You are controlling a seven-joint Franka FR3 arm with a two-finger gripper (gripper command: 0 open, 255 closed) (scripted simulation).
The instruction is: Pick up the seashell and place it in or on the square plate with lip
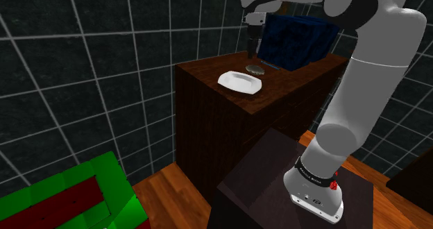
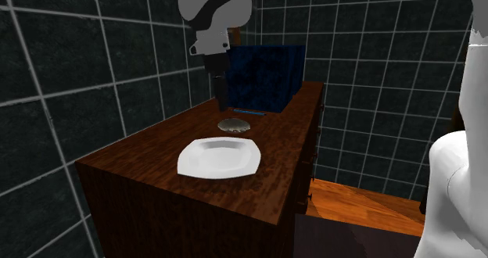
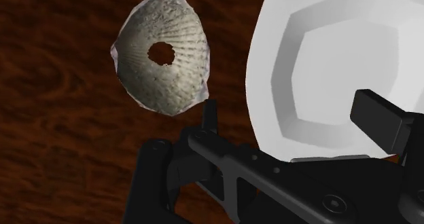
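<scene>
My hand (image 3: 295, 117) hangs above the counter (image 2: 148, 151) with its fingers spread apart and nothing held between them. The shell (image 3: 163, 53) lies on the wood, dome up. It is just beside the plate (image 2: 219, 159) but apart from it, between the plate and a blue box (image 2: 266, 77) at the back. Seen from the wrist, the shell sits to the outside of one finger rather than in the gap, and the gap is over the plate's edge. I judge I must shift sideways before going down.

The shell looks ribbed and shallow, with a small hole at its crown. I expect it to be light, stiff and brittle, with a thin rim. I would take it across its narrower width, pads low on opposite rims and close to the wood, and squeeze gently. Pads set high on the slope would likely slide off.
</scene>
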